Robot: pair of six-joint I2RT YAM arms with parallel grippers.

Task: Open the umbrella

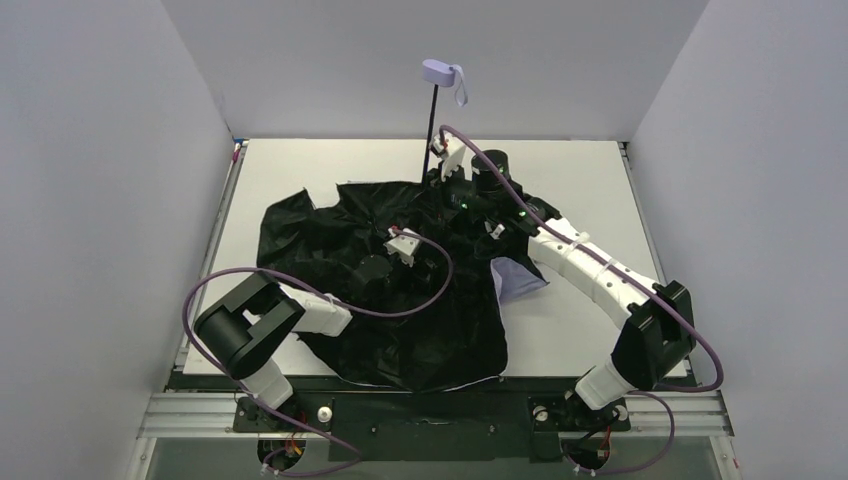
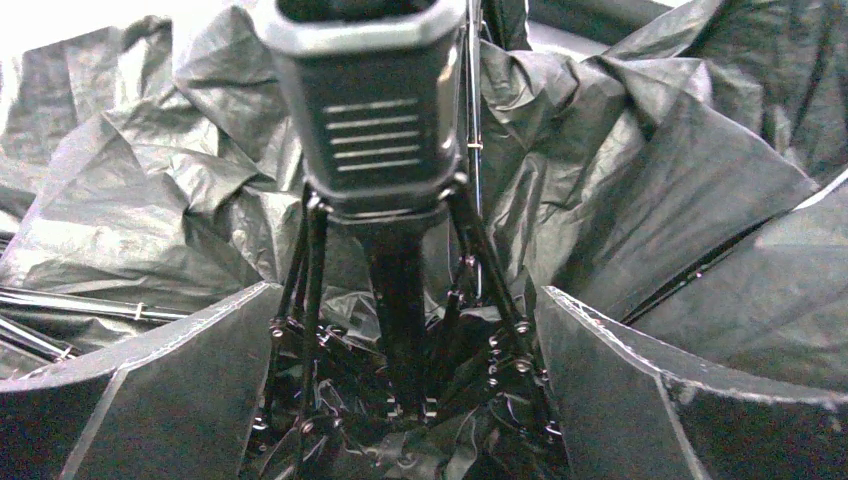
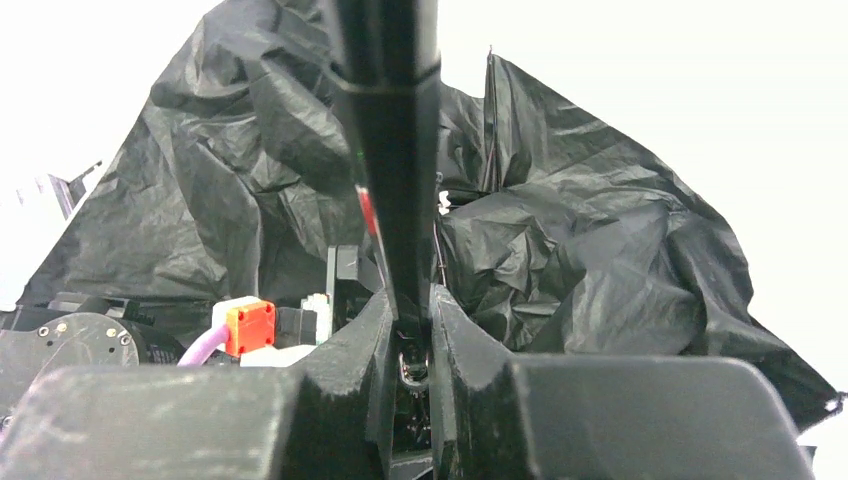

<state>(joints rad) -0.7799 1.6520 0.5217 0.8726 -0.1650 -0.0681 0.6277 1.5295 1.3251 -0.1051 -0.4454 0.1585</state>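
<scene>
Item: the umbrella (image 1: 400,300), lying on the white table (image 1: 330,165), part opened; canopy (image 1: 330,235) spread in a crumpled heap across the middle of the table, black underside up, its near edge reaching the table's front edge; a fold of the pale lavender outer face (image 1: 518,280) shows at the right edge of the heap, just beside the right arm.

Shaft (image 1: 431,130): thin, black, rising from the far middle of the canopy, close to upright; handle (image 1: 438,71): small lavender knob at the top of the shaft, high above the table; strap (image 1: 460,90): lavender loop hanging from the right side of the knob.

Right gripper (image 3: 410,310): at the foot of the shaft, over the far part of the canopy; fingers (image 3: 350,350) drawn close with only a narrow slot between them; the shaft runs through that slot and is clamped there.

Left gripper (image 2: 410,300): low over the centre of the canopy; fingers (image 2: 180,380) spread wide, one on each side of the cluster of black ribs (image 2: 310,260) and their hinges; whether the fingers touch the ribs cannot be told; nothing is clamped.

Sleeve (image 2: 370,110): black oblong piece with a grey rim, directly ahead of the left gripper and above the ribs, black fabric bunched all round it.

Orange connector (image 3: 245,325): on the left arm, seen from the right wrist, low left, against the black fabric.
</scene>
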